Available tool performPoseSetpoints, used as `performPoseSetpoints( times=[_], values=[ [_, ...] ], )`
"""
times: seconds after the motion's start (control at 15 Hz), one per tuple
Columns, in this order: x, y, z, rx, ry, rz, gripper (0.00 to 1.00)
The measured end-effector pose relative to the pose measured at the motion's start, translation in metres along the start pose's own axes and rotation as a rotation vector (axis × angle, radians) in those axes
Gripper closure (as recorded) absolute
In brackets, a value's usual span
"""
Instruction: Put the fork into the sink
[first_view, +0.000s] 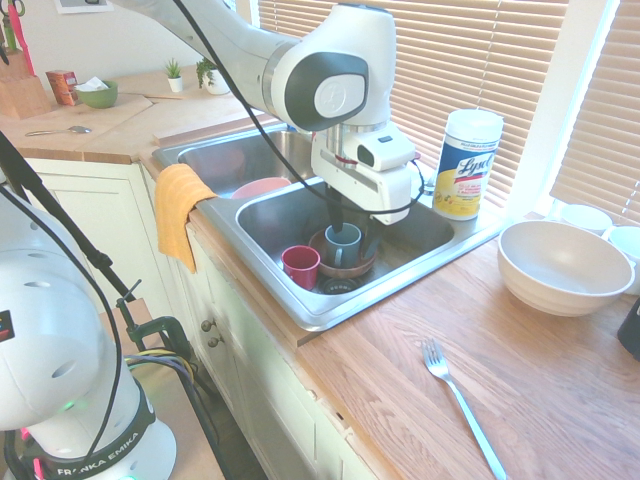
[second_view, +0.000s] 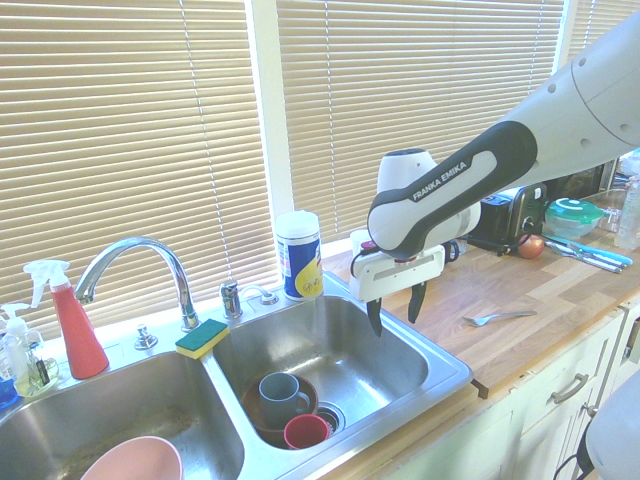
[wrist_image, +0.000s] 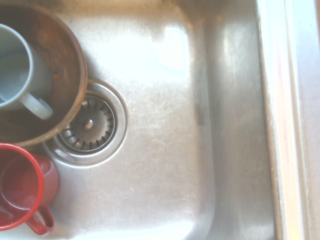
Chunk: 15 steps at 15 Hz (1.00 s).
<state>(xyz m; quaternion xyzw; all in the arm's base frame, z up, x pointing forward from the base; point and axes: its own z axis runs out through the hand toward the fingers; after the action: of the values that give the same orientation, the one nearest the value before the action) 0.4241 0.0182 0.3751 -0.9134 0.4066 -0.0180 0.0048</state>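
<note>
The silver fork (first_view: 462, 405) lies flat on the wooden counter to the right of the sink, tines pointing toward the basin; it shows small in the second exterior view too, fork (second_view: 498, 318). The two-basin steel sink (first_view: 420, 280) has its right basin under my gripper (second_view: 396, 312). There the gripper hangs open and empty, its dark fingers pointing down just above rim height. From the first exterior view the gripper (first_view: 350, 225) is partly hidden behind the hand. The wrist view looks straight down at the sink floor (wrist_image: 160, 100) and drain (wrist_image: 90, 125).
In the right basin sit a brown bowl (wrist_image: 65, 60) holding a grey mug (second_view: 278, 392) and a red cup (first_view: 300, 265). A Lysol canister (first_view: 465, 165) stands behind the sink. A large off-white bowl (first_view: 563, 265) rests on the counter. An orange cloth (first_view: 180, 210) drapes over the rim.
</note>
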Motion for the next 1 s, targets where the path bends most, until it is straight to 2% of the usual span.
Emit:
performPoseSetpoints(
  times=[0.2, 0.4, 0.8, 1.0],
  values=[
    [0.003, 0.001, -0.001, 0.013, 0.009, -0.053, 0.0],
    [0.021, 0.021, 0.0, 0.003, -0.019, -0.233, 0.0],
    [0.1, 0.116, -0.027, -0.004, -0.109, -0.576, 0.0],
    [0.128, 0.155, -0.029, -0.007, -0.118, -0.752, 0.0]
  ],
)
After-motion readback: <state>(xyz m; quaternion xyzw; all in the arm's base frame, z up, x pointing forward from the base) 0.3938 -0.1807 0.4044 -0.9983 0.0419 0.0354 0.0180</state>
